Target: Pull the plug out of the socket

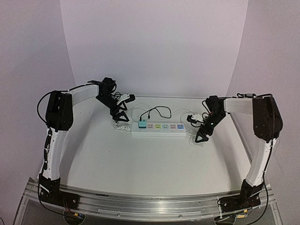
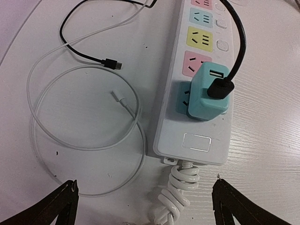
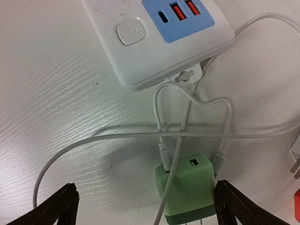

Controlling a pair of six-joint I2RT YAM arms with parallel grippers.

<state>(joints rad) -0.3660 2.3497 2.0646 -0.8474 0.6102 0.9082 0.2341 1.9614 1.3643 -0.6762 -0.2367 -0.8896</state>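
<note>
The socket (image 1: pixel 158 127) lies flat mid-worktop (image 1: pixel 140 159), with a teal plug (image 2: pixel 206 93) seated in the outlet nearest its corded end and a black cable (image 2: pixel 241 42) in the plug's USB port. The left tool (image 2: pixel 145 183) hangs over that end, spread wide and holding nothing. The right tool (image 3: pixel 145 186), equally wide, hangs over a green charger (image 3: pixel 190 187) lying loose beyond the other end.

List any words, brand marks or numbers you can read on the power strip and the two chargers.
None can be read.
Power strip: its framed panel at the near end looks blank.
Teal charger: no print visible.
Green charger: no print visible.
Top view: everything is too small to read.
</note>
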